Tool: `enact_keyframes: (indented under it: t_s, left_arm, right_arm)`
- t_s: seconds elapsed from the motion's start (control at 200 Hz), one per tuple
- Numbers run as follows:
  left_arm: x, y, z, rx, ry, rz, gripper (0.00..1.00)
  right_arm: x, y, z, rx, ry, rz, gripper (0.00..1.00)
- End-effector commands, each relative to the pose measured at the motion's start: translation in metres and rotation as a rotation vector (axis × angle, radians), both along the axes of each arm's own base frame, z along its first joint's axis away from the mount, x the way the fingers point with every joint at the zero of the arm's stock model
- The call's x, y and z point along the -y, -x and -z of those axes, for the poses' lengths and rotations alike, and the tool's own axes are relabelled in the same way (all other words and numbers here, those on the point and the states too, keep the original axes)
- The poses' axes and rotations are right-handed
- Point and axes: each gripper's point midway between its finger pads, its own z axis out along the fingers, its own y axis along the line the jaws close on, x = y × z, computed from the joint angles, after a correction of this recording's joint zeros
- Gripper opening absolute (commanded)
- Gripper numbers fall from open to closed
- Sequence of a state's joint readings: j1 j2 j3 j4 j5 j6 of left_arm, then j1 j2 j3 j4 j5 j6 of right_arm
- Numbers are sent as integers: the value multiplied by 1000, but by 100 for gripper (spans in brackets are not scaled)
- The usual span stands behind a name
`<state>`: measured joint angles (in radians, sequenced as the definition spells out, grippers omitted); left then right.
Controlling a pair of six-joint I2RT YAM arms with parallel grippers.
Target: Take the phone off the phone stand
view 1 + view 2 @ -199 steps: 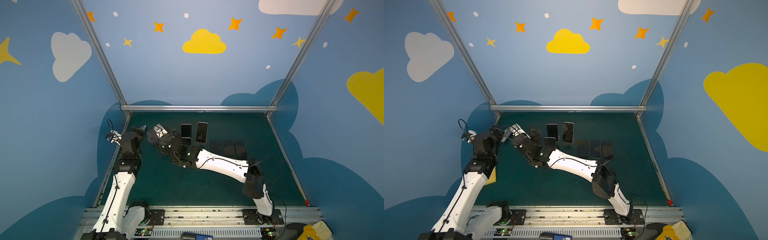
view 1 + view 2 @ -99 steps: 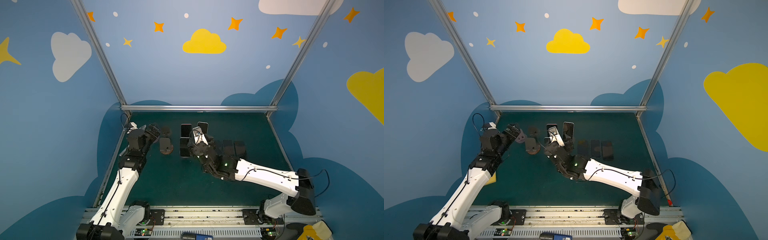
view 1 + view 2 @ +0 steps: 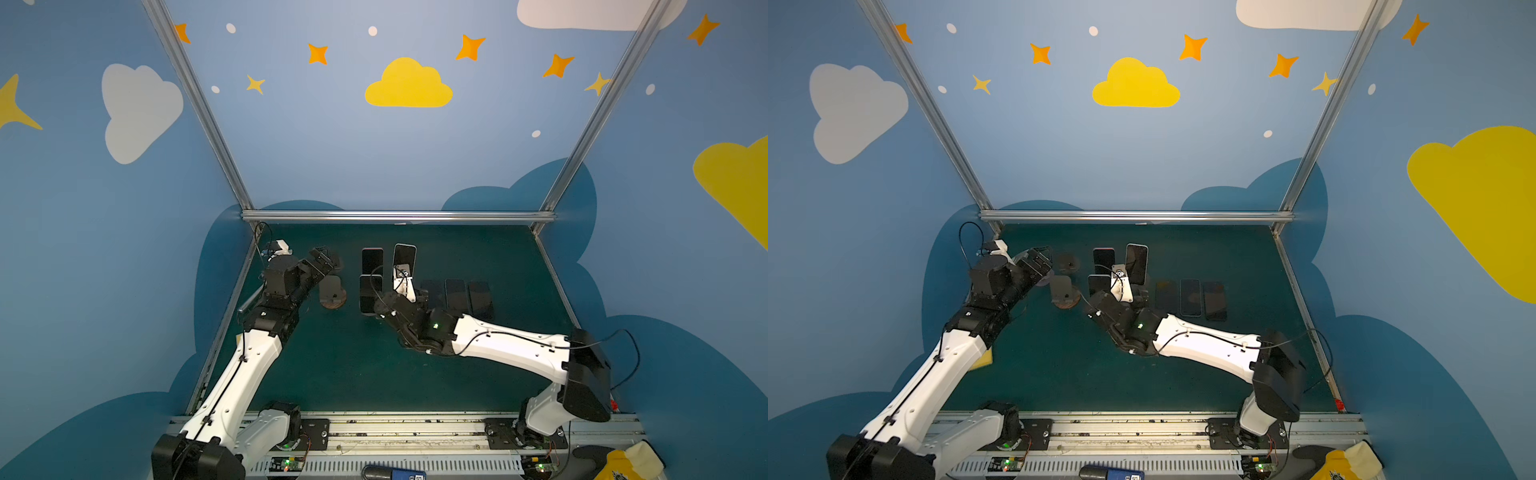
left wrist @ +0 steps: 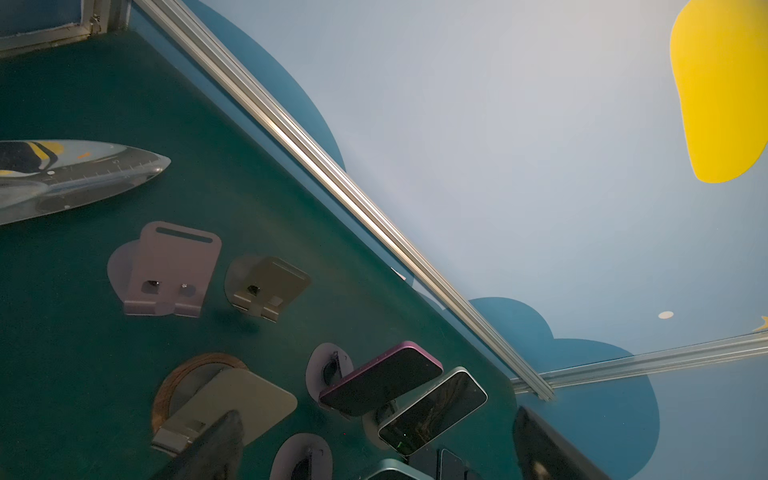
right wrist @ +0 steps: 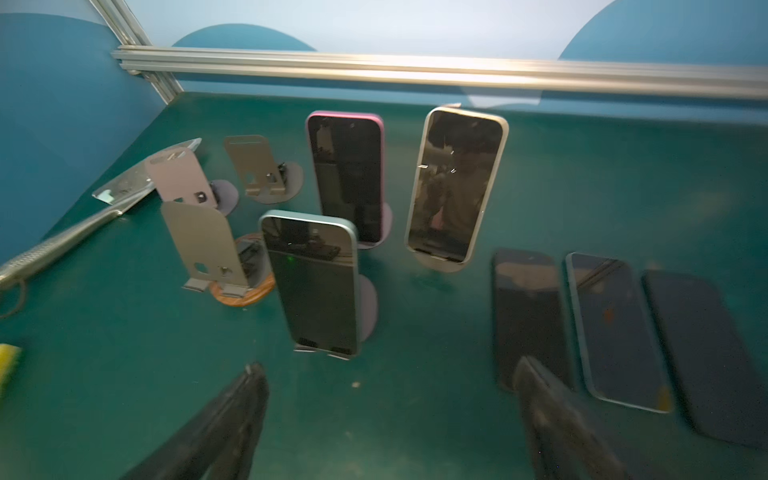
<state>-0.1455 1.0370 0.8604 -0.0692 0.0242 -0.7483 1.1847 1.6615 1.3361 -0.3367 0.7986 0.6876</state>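
We read the right hand (image 5: 388,368) as wide open and empty: its fingers (image 5: 249,395) stand apart with nothing between them. The blue-edged phone (image 5: 316,282) lies directly ahead of this hand, just beyond the fingertips. It sits on its stand (image 5: 370,307), long axis near vertical, leaning back away from the hand, screen toward it. Two more phones (image 5: 347,174) stand beyond it. Three (image 5: 528,311) lie flat on the table (image 5: 124,374), on the side away from the left arm. The left hand (image 3: 324,258), also wide and empty, sits by empty stands (image 4: 166,270). We judge the right hand nearer.

No readable text, no legible labels
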Motion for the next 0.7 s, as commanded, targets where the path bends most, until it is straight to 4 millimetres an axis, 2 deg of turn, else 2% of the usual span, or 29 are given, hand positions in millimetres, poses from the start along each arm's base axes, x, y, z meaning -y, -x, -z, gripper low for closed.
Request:
enact_keyframes:
  t_s: [0.0,0.19,0.576,0.696]
  left_arm:
    - [-8,2,-17,40,-1,-25,100]
    - [-16,4,-18,59,-6,-66,100]
    - [-18,4,-17,64,21,-81,100]
    - [-18,3,-15,58,26,-81,100]
  right_arm:
    - [-14,-1,5,-101,-85,26,93]
    - [-27,-12,18,-217,-145,79,93]
    - [-40,-34,26,-227,-69,99,93]
    - [-39,-40,29,-220,-24,121,93]
